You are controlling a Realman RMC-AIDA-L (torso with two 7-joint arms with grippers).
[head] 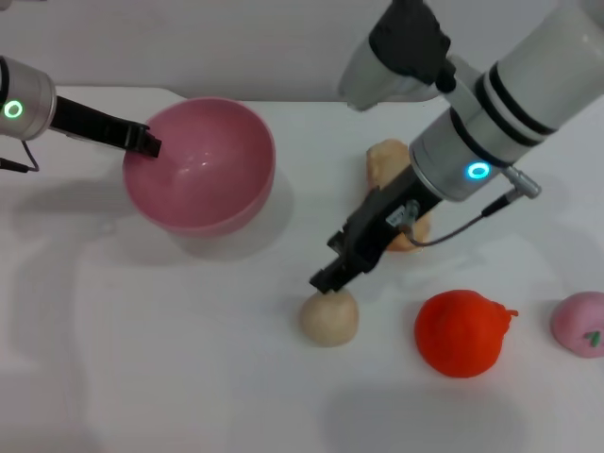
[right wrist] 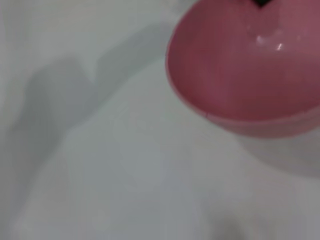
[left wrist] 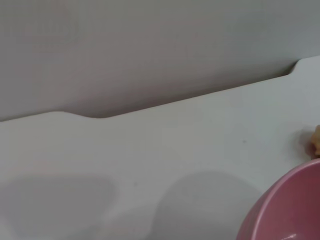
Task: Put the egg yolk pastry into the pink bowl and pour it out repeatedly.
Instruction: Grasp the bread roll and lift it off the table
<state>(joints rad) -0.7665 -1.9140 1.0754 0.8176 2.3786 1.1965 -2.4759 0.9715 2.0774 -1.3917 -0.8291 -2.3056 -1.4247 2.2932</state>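
White tabletop [head: 170,359] fills my head view, with a pale wall behind it. My left jaws [head: 146,143] sit at the far-left rim of the pink bowl [head: 200,165], closed on that rim, and the bowl tips toward the middle of the tabletop with nothing inside it. My right jaws [head: 326,279] reach down to the top of the pastry ball [head: 329,316], which lies on the tabletop well apart from the bowl, toward my right and nearer to me; whether they are wide or narrow I cannot tell. Behind my right arm a piece of bread [head: 385,162] is partly hidden. An orange-red fruit [head: 461,332] lies just beside the ball on my right, and a pink fruit [head: 580,323] sits at the edge beyond it. My left wrist view shows bare tabletop [left wrist: 150,150], the wall, a slice of the bowl's rim [left wrist: 280,210] and a crumb of bread [left wrist: 315,142] at the border. My right wrist view shows the bowl [right wrist: 240,75] tilted over the tabletop [right wrist: 125,175], its inside bare, with a dark tip of my left jaws [right wrist: 261,2] at its far rim.
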